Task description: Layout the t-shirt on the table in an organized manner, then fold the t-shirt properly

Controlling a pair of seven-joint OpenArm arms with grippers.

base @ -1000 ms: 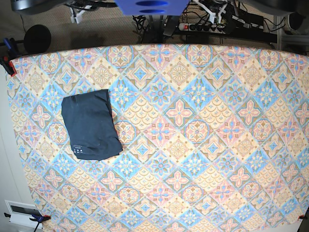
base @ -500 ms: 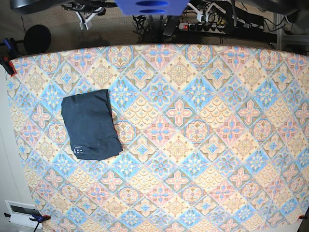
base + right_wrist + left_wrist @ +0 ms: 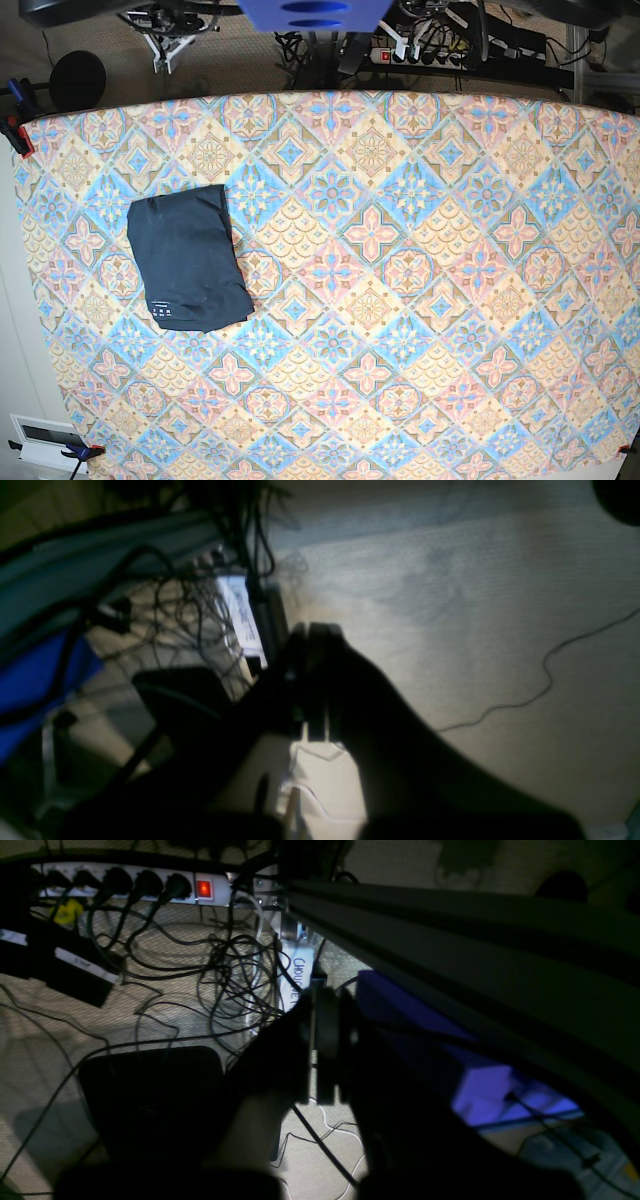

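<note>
Moved: nothing on the table (image 3: 420,300); t-shirt unshifted.
T-shirt (image 3: 187,257): folded navy rectangle, soft, at 9 o'clock.
Left gripper (image 3: 324,1005): jaws pressed together.
Right gripper (image 3: 312,645): jaws pressed together.

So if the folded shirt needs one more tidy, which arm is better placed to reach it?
Probably the right arm. The t-shirt lies folded toward the base view's left side of the table, which is the right arm's side. Both arms are pulled back off the table, jaws shut, so neither is close.
</note>
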